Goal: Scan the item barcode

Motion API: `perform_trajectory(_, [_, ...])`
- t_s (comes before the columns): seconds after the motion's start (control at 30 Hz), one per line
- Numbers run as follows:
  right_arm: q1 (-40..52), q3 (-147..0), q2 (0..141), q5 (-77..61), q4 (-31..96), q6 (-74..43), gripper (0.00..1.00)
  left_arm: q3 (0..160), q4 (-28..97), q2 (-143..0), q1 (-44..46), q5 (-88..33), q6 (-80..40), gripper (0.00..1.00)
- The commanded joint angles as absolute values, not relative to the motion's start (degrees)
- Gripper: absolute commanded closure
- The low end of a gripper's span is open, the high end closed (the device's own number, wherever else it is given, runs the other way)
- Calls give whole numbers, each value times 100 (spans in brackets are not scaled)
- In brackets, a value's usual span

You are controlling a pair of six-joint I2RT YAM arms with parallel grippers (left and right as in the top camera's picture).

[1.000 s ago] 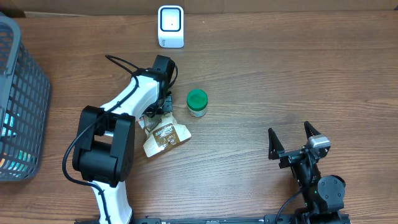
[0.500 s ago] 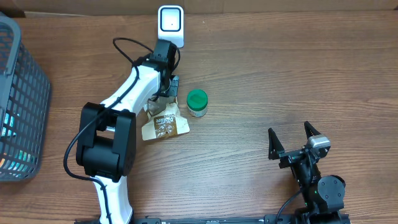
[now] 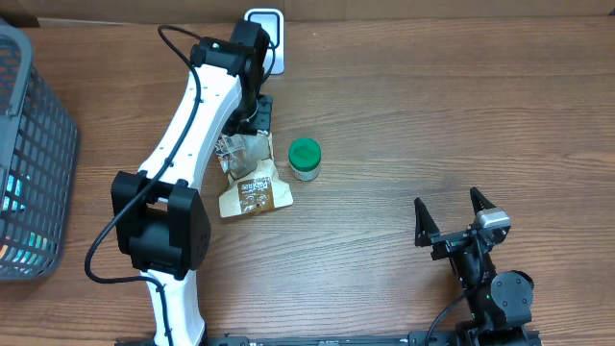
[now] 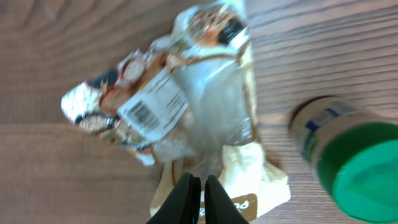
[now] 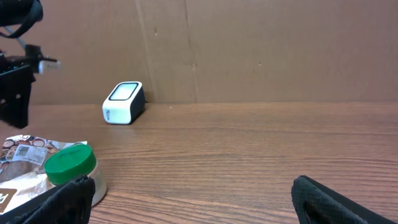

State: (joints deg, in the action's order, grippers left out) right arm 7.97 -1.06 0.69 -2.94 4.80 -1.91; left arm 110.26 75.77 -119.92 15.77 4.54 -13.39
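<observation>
The item, a tan and clear snack bag (image 3: 252,181), lies on the table left of a green-lidded jar (image 3: 305,159). In the left wrist view the bag (image 4: 205,118) shows its white barcode label (image 4: 152,106) face up, with the jar (image 4: 348,168) to its right. My left gripper (image 3: 259,111) hovers above the bag's far end. Its fingers (image 4: 197,199) are shut with nothing between them. The white scanner (image 3: 264,19) stands at the back, partly hidden by the left arm. My right gripper (image 3: 461,213) rests open at the front right, its fingers (image 5: 193,199) spread wide over bare wood.
A grey mesh basket (image 3: 29,144) stands at the left edge with items inside. The right wrist view shows the scanner (image 5: 123,102) before a cardboard wall, with the jar (image 5: 68,165) and bag (image 5: 18,162) at lower left.
The left arm has swung toward the back of the table, up to the scanner. The bag slid a little toward the back, then stayed on the table. The right arm has not moved.
</observation>
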Motion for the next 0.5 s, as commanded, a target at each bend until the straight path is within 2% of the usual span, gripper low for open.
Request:
perform_trajectory(0.0, [779, -47, 16, -261, 460, -217, 0, 10713, 7623, -12031, 1566, 884, -2067, 90])
perform_trajectory(0.47, [779, -47, 16, -261, 460, -217, 0, 9417, 6637, -12044, 1566, 982, -2191, 91])
